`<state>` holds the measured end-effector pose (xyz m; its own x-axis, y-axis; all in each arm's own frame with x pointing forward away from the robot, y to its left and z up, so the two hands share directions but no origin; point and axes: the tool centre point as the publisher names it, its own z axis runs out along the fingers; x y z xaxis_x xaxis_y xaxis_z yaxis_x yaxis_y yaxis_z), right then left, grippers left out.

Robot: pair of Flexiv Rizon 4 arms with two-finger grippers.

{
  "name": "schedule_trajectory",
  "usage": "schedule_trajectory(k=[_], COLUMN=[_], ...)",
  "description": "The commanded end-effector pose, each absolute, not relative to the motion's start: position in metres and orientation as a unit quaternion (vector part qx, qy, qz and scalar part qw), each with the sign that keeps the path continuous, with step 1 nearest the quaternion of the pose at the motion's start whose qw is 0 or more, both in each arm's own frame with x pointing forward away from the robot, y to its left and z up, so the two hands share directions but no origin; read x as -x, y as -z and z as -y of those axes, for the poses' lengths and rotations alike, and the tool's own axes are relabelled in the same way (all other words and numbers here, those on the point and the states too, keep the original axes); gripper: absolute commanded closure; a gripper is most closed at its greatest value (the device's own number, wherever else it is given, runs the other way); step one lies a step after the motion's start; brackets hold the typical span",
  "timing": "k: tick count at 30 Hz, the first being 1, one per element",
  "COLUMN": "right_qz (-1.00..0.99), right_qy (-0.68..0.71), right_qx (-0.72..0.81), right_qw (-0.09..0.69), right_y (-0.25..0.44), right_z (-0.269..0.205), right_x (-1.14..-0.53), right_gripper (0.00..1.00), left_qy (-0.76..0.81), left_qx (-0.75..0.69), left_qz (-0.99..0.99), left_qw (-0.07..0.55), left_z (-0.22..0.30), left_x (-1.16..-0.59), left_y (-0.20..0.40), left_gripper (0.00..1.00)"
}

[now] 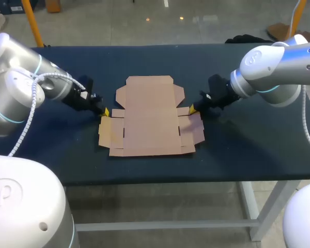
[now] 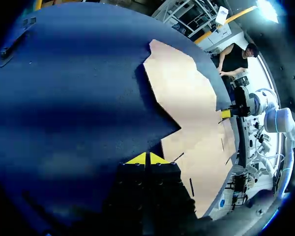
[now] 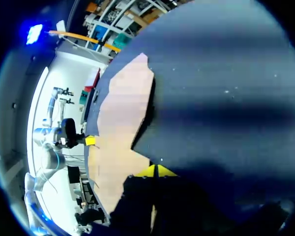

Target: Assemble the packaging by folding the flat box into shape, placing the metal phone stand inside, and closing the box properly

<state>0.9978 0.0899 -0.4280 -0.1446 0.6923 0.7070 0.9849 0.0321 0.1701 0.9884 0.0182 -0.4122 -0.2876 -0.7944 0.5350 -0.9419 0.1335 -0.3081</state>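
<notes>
A flat brown cardboard box blank (image 1: 150,118) lies unfolded in the middle of the dark table (image 1: 248,155). My left gripper (image 1: 106,111) is shut, its yellow tips low at the blank's left side flap. My right gripper (image 1: 192,109) is shut as well, at the right side flap. In the left wrist view the joined tips of the left gripper (image 2: 147,159) sit just short of the cardboard (image 2: 187,98), with the right gripper (image 2: 226,113) across it. The right wrist view shows the right gripper (image 3: 155,170) at the cardboard's (image 3: 123,113) edge and the left gripper (image 3: 90,141) opposite. What looks like the phone stand is visible at the table's far left.
Dark tabletop surrounds the blank on all sides, with bare cloth (image 1: 51,150) toward the front left and the far edge (image 1: 144,47) behind the blank.
</notes>
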Motion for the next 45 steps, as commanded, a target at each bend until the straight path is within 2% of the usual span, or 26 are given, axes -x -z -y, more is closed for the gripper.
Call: schedule_trajectory(k=[1,18,45], right_qz=[0.682,0.683,0.695], right_qy=[0.329,0.338,0.339], right_qx=[0.613,0.607,0.601], right_qw=[0.226,0.224,0.201], right_y=[0.430,0.424,0.414], right_z=[-0.090,-0.092,-0.106], right_x=[-0.999,-0.999,-1.001], right_gripper=[1.00,1.00,1.00], left_qy=[-0.305,-0.323,-0.313], left_qx=[-0.578,-0.554,-0.546], left_qz=[0.746,0.754,0.767], left_qw=[0.127,0.139,0.122], left_z=[-0.015,-0.004,0.008], left_x=[-0.991,-0.990,-0.988], left_y=[0.416,0.412,0.400], left_gripper=[1.00,1.00,1.00])
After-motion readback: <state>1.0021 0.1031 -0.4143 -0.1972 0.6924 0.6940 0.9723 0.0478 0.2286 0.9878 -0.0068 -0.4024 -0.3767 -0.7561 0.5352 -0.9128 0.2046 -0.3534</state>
